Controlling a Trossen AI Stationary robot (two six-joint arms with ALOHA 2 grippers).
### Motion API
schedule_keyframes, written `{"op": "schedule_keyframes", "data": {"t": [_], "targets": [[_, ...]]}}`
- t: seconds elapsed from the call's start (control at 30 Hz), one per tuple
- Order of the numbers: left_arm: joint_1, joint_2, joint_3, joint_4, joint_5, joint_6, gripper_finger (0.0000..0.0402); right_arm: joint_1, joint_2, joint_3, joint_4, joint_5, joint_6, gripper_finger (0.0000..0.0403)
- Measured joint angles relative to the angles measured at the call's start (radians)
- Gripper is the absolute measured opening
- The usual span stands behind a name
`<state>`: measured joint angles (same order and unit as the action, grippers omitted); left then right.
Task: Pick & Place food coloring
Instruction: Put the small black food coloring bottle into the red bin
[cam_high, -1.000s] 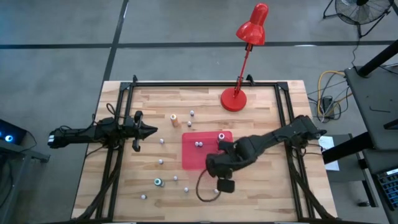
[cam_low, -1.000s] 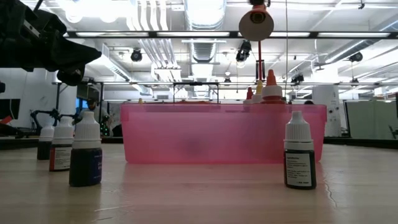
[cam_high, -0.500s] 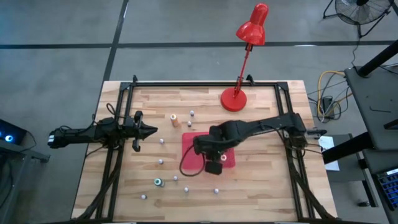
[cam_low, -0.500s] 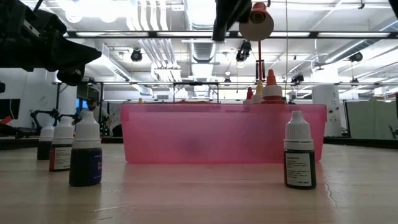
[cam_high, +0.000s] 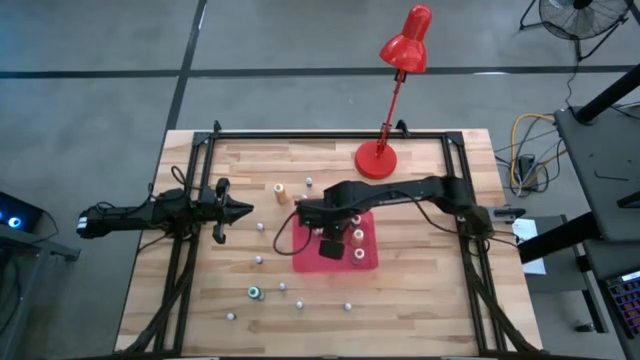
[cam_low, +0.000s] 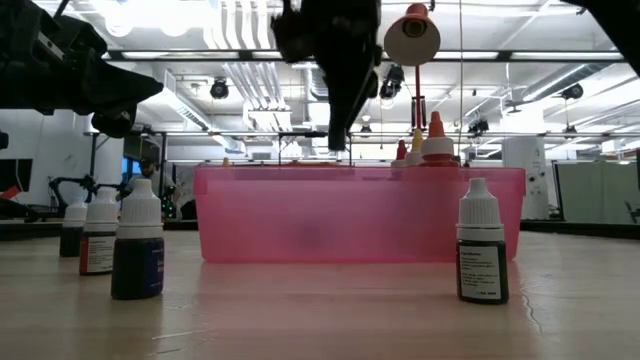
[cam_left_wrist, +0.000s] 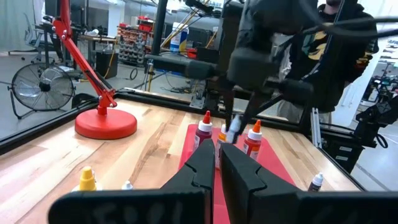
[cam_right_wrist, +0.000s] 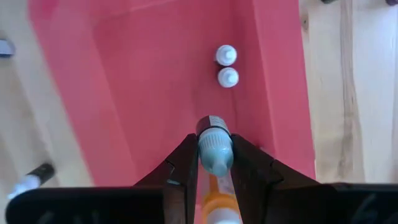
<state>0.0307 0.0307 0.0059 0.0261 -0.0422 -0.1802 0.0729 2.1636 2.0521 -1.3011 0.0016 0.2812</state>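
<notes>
carefully now: right gripper (cam_right_wrist: 214, 163), clamped on a bottle (cam_right_wrist: 215, 149), should lower upright into the tray (cam_right_wrist: 124, 81) beside the two bottles there.

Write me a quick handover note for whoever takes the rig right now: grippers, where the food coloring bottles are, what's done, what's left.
Right gripper: shut on a bottle, held above the red tray, not yet released.
Left gripper: shut, holding nothing, waiting at the left side of the table.
Done: at least two capped bottles stand in the tray near its right side.
Left: set the held bottle down in the tray, then collect the loose ones on the wood: the orange bottle near the back, the teal-capped bottle near the front, and several small ones scattered left of and in front of the tray.
</notes>
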Motion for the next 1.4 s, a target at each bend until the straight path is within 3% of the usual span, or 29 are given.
{"op": "schedule_keyframes", "data": {"t": [0.67,1.4], "targets": [[0.0,0.0,0.0,0.0,0.0,0.0,0.0,-0.049,0.031,-0.223,0.218,-0.036,-0.001,0.0068],[0.0,0.0,0.0,0.0,0.0,0.0,0.0,-0.058,0.031,-0.289,0.299,-0.036,-0.024,0.0068]]}}
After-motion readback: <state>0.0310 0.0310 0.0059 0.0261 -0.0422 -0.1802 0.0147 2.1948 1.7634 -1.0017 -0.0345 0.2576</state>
